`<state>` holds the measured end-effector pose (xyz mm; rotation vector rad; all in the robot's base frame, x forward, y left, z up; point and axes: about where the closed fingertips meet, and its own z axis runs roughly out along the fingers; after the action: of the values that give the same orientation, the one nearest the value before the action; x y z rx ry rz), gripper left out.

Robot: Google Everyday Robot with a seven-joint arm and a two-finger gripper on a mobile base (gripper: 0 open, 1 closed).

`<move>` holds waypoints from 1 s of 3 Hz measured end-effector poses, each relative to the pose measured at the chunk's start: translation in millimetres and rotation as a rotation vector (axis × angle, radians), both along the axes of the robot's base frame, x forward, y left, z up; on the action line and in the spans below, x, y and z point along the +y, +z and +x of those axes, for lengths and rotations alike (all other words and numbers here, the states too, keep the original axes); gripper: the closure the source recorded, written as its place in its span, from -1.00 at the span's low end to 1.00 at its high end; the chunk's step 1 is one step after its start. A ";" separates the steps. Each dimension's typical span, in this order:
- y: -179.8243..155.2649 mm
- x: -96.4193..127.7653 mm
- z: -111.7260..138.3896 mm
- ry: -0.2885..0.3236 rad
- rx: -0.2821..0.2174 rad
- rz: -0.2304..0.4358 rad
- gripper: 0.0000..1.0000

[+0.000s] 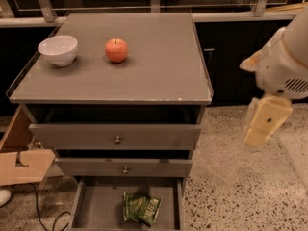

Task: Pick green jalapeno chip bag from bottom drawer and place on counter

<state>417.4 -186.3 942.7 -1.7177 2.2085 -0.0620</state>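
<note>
1. Found nothing done yet: bag (140, 208) lying in the pulled-out drawer (77, 202), near centre, not on the counter (159, 57).
2. Saw the gripper (262, 124) hanging at right, well apart from the bag; it was spread open.
3. Judged all remaining: reach, grasp, lift, place.
4. Noted bowl (57, 49) far left, nothing visible inside; apple (116, 50) beside it; found only the bag in the drawer.

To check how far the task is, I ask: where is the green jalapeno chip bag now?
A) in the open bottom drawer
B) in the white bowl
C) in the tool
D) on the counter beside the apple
A: the green jalapeno chip bag lies on the floor of the open bottom drawer, while the tool hangs right of the cabinet, apart from it.
</note>
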 end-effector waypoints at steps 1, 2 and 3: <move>-32.4 23.6 -18.1 0.027 0.042 0.024 -1.00; -52.9 43.0 -38.1 0.053 0.085 0.050 -1.00; -53.1 43.1 -38.2 0.053 0.085 0.051 -1.00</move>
<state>379.2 -143.2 889.6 -1.7815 2.2028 0.0808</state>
